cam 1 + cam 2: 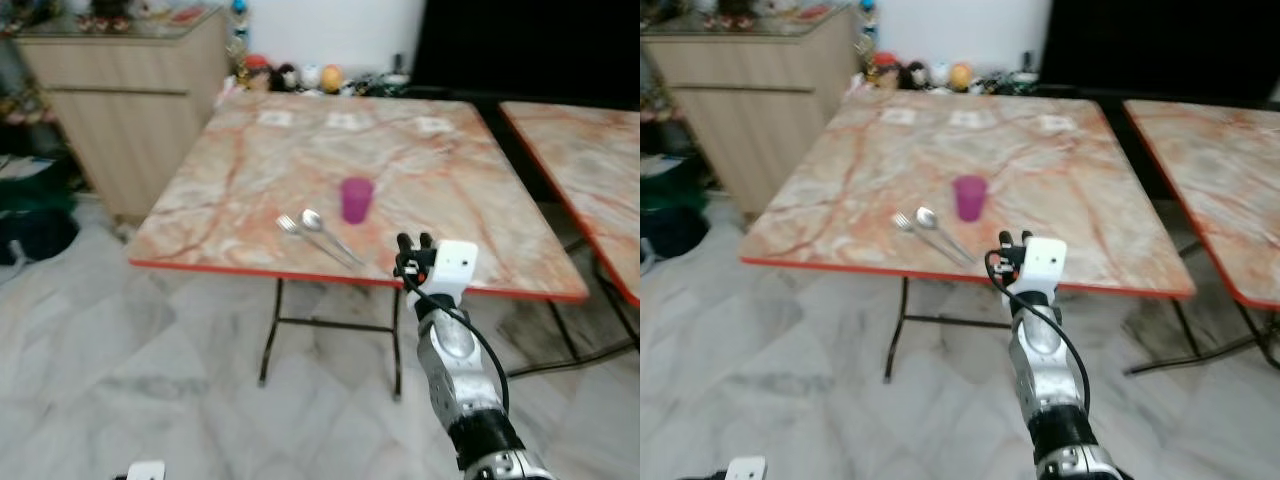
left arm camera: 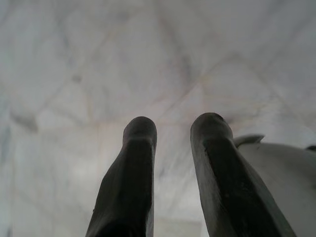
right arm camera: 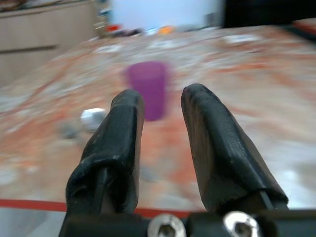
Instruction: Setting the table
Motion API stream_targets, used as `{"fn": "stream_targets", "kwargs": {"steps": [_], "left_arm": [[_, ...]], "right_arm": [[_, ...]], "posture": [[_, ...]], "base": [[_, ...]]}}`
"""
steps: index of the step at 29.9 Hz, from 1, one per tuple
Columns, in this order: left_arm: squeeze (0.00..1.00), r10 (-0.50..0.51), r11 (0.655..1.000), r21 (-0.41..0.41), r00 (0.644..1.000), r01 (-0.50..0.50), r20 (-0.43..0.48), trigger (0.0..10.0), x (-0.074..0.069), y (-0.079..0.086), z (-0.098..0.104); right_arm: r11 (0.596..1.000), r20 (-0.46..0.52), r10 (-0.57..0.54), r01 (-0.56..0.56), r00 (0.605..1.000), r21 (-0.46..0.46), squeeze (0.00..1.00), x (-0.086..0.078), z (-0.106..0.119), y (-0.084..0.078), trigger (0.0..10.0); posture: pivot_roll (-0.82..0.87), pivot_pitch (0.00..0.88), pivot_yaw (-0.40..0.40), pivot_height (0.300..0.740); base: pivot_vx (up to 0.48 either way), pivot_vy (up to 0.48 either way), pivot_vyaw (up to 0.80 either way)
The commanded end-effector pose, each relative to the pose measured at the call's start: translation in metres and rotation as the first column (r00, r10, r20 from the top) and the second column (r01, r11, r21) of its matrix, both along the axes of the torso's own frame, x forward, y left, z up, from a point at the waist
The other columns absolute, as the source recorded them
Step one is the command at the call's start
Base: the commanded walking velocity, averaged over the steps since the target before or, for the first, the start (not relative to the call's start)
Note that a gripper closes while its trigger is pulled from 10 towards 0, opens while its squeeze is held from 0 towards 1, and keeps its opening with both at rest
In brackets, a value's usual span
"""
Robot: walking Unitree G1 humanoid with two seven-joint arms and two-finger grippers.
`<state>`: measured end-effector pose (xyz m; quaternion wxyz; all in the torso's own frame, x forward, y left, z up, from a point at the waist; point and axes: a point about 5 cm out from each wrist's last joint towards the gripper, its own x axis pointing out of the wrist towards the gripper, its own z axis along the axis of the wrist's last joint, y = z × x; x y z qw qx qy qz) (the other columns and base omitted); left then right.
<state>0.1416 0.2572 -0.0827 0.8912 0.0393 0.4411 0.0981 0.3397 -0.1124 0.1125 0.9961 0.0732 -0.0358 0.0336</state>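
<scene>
A purple cup (image 1: 356, 199) stands upright near the middle of the marble-patterned table (image 1: 240, 160). Just left of it a fork (image 1: 288, 224) and a spoon (image 1: 312, 219) lie side by side, handles pointing toward the table's red front edge. My right gripper (image 1: 414, 240) is raised at that front edge, a little right of the cup, open with nothing between its fingers. In the right wrist view the cup (image 3: 146, 86) stands ahead of the fingers (image 3: 123, 123). My left gripper (image 2: 175, 123) hangs idle over the floor, open and empty.
Three small white cards (image 1: 344, 121) lie along the table's far side, with toys (image 1: 300, 77) behind them. A wooden cabinet (image 1: 120, 100) stands at the back left. A second matching table (image 1: 590, 150) is to the right. Pale marble floor (image 1: 150, 340) surrounds the tables.
</scene>
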Motion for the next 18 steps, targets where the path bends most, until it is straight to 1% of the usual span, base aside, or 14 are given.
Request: {"fn": "stream_targets", "kwargs": {"steps": [1, 4, 5, 8, 10, 12, 13, 15, 18], "left_arm": [[0.00, 0.018, 1.000, -0.006, 1.000, -0.018, -0.010, 10.0, -0.005, 0.003, -0.001], [0.00, 0.019, 1.000, -0.009, 1.000, -0.019, -0.009, 10.0, -0.005, 0.003, -0.001], [0.00, 0.019, 1.000, -0.010, 1.000, -0.019, -0.008, 10.0, -0.005, 0.002, -0.001], [0.00, 0.019, 1.000, -0.014, 1.000, -0.019, -0.003, 10.0, -0.004, 0.002, -0.001], [0.00, 0.020, 1.000, -0.014, 1.000, -0.020, -0.001, 10.0, -0.004, 0.002, -0.001], [0.00, 0.016, 1.000, -0.001, 1.000, -0.016, -0.003, 10.0, -0.003, 0.003, 0.000], [0.00, 0.014, 1.000, 0.002, 1.000, -0.014, -0.004, 10.0, -0.003, 0.003, 0.000], [0.00, 0.026, 1.000, -0.001, 1.000, -0.026, 0.006, 10.0, -0.002, 0.003, 0.000], [0.00, 0.018, 1.000, -0.002, 1.000, -0.018, 0.005, 10.0, -0.001, 0.003, 0.000]], "right_arm": [[0.999, 0.012, 0.040, -0.040, 0.999, -0.001, 0.00, -0.003, 0.002, 0.007, 10.0], [0.998, 0.011, 0.060, -0.060, 0.998, 0.009, 0.00, -0.004, 0.001, 0.009, 10.0], [0.997, 0.016, 0.082, -0.082, 0.996, -0.015, 0.00, -0.004, 0.002, 0.011, 10.0], [0.991, 0.031, 0.128, -0.127, 0.991, -0.044, 0.00, -0.004, 0.004, 0.018, 10.0], [0.989, 0.036, 0.142, -0.140, 0.989, -0.049, 0.00, -0.004, 0.005, 0.020, 10.0], [0.979, 0.045, 0.194, -0.191, 0.980, -0.076, 0.00, -0.006, 0.006, 0.027, 10.0], [0.978, 0.045, 0.198, -0.195, 0.979, -0.076, 0.00, -0.006, 0.006, 0.028, 10.0], [0.975, 0.036, 0.215, -0.213, 0.976, -0.068, 0.00, -0.007, 0.005, 0.030, 10.0], [0.974, 0.016, 0.219, -0.217, 0.976, -0.067, 0.00, -0.007, 0.002, 0.031, 10.0]], "posture": [[0.02, 0.000, -0.007, 0.740], [0.02, 0.000, -0.007, 0.740], [0.02, 0.000, -0.006, 0.740], [0.03, 0.000, -0.008, 0.740], [0.03, 0.000, -0.008, 0.740], [0.03, 0.000, -0.010, 0.740], [0.03, 0.000, -0.010, 0.740], [0.03, 0.000, -0.011, 0.740], [0.03, 0.000, -0.011, 0.740]], "base": [[0.341, 0.000, 0.00], [0.341, 0.000, 0.00], [0.349, 0.000, 0.00], [0.350, 0.000, 0.00], [0.352, 0.000, 0.59], [0.328, 0.000, 0.80], [0.311, 0.000, 0.80], [0.000, 0.000, 0.00], [0.000, 0.000, 0.00]]}}
